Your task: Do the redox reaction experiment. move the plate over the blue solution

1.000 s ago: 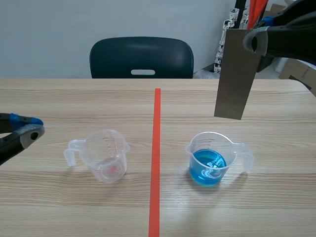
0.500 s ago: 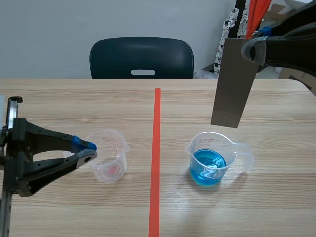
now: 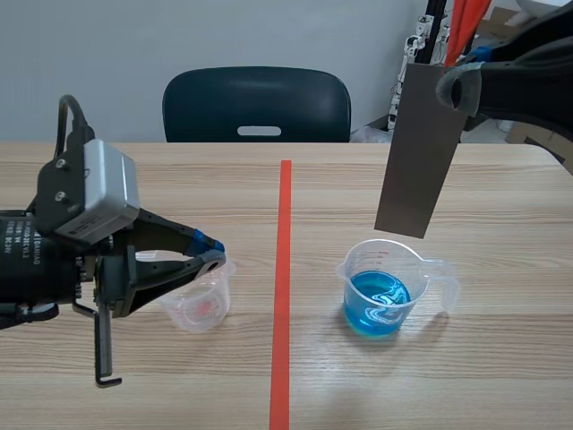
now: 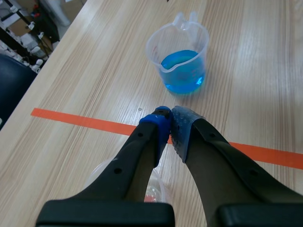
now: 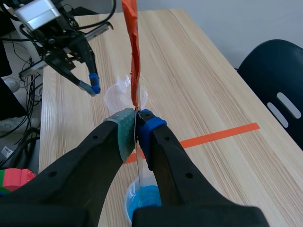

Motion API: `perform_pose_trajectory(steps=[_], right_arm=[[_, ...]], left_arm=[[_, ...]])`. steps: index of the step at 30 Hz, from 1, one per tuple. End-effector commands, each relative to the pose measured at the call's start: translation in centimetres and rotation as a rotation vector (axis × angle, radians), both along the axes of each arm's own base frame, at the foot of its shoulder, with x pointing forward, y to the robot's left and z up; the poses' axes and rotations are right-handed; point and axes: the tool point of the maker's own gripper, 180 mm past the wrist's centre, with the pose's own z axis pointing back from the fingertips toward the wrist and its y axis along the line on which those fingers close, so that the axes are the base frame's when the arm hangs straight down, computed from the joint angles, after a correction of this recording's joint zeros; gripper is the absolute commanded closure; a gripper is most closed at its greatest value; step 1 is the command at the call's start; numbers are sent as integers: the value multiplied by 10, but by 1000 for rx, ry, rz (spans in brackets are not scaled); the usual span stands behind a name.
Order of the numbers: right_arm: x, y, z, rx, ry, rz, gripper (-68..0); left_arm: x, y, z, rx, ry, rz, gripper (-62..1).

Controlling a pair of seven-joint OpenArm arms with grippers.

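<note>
A grey metal plate (image 3: pixel 418 148) hangs upright, my right gripper (image 3: pixel 455 87) shut on its upper end. Its lower edge is just above the far rim of a clear beaker of blue solution (image 3: pixel 380 294), apart from it. From the right wrist the plate (image 5: pixel 133 61) shows edge-on between the pads of that gripper (image 5: pixel 137 116), with the blue beaker (image 5: pixel 146 201) below. My left gripper (image 3: pixel 211 253) is shut on nothing over the rim of a clear empty beaker (image 3: pixel 199 300). In the left wrist view this gripper (image 4: pixel 170 122) has its tips together, the blue beaker (image 4: pixel 180 60) ahead of it.
An orange-red tape line (image 3: pixel 283 287) runs down the table between the two beakers. A dark chair (image 3: pixel 257 103) stands behind the far edge. Clutter and boxes (image 3: pixel 421 45) sit at the back right. The empty beaker (image 5: pixel 124 93) holds a faint red trace.
My left arm has swung in from the left edge, and its gripper is now over the empty beaker. The plate has shifted slightly left and down toward the blue beaker.
</note>
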Motion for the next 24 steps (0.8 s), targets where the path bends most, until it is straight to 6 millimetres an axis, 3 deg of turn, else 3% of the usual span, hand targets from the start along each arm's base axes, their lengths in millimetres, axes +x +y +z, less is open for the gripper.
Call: perform_pose_trajectory(steps=[1,8,24], right_arm=[[1,-2,9,20,-9,-1,-6],[1,-2,9,20,-9,-2,-6],[1,-2,9,21,-9,-2,-6]], left_arm=[[8,-2,1,-31,4,22,-41],[26,-10,-1,-62,2,44,-41],[46,-45,7,-78,-28,-8,-41]])
